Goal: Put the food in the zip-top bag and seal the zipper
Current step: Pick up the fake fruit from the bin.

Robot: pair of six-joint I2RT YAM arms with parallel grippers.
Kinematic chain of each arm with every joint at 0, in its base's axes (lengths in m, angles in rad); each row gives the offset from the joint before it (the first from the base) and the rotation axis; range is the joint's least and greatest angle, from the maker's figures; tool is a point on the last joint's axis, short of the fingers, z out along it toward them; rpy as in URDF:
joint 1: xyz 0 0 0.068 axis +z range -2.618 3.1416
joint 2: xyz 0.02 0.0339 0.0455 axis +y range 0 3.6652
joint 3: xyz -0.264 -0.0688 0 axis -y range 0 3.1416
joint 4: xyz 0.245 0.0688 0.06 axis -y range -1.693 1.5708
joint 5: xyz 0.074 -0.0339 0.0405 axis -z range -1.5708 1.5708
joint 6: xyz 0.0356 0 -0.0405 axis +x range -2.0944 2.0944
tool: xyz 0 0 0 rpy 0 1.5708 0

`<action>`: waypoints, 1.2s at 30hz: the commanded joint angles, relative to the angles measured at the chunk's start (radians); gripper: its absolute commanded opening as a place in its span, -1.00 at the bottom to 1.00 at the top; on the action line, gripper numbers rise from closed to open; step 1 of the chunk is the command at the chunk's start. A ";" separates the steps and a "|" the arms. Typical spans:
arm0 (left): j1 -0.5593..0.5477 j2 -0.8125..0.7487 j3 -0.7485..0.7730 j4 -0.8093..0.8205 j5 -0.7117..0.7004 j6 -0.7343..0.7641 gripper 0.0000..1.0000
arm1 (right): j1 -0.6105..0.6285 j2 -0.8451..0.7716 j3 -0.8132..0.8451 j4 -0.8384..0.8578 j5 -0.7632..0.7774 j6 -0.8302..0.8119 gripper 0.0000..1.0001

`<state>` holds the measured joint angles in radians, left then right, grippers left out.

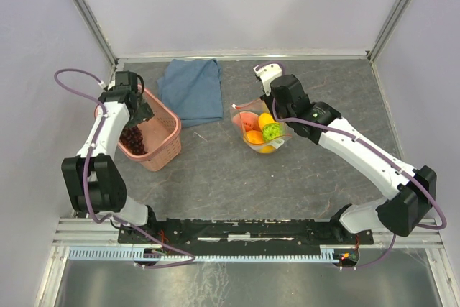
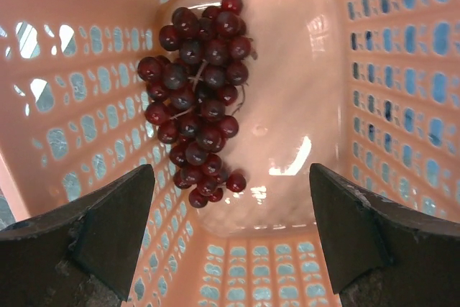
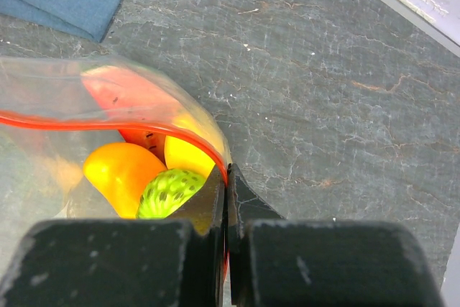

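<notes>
Closest to the left wrist camera, the left gripper (image 2: 230, 181) hangs inside the pink basket (image 2: 392, 70) with its two fingers spread wide and nothing between them. Just beyond them the dark grape bunch (image 2: 198, 98) lies on the basket floor, against the wall on that view's left. It seems to be the only food not yet bagged. The step in hand looks like picking it up. To do that well, the fingers should shift toward that wall so they straddle the thick middle of the cluster, sink low enough to catch berries rather than a lone stem, and close gently, since a loose bunch may sag or slip. Across the table (image 3: 323, 70), the right gripper (image 3: 226, 177) is pressed together on the zipper (image 3: 108, 124). It holds the zip-top bag (image 3: 43, 77) with its mouth open above an orange fruit (image 3: 118, 170), a yellow piece (image 3: 185, 154) and the green bumpy ball (image 3: 169, 190). Farthest back lies a folded blue cloth (image 1: 192, 90).
</notes>
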<state>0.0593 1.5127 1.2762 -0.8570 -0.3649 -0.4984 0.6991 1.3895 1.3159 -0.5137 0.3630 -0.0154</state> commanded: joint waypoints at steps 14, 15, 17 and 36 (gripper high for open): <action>0.133 0.151 -0.129 0.222 0.056 0.035 0.86 | -0.002 -0.044 -0.010 0.073 0.032 -0.008 -0.97; 0.137 0.161 -0.129 0.226 0.058 0.032 0.86 | -0.001 -0.046 -0.012 0.075 0.033 -0.009 -0.97; 0.141 0.178 -0.132 0.234 0.068 0.025 0.86 | -0.002 -0.051 -0.014 0.078 0.037 -0.009 -0.97; 0.142 0.214 -0.152 0.242 0.143 0.031 0.02 | -0.002 -0.071 -0.029 0.095 0.042 -0.008 -0.97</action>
<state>0.1963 1.7679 1.1324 -0.6514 -0.2333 -0.4816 0.6991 1.3563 1.2846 -0.4789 0.3817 -0.0166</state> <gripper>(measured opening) 0.550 0.023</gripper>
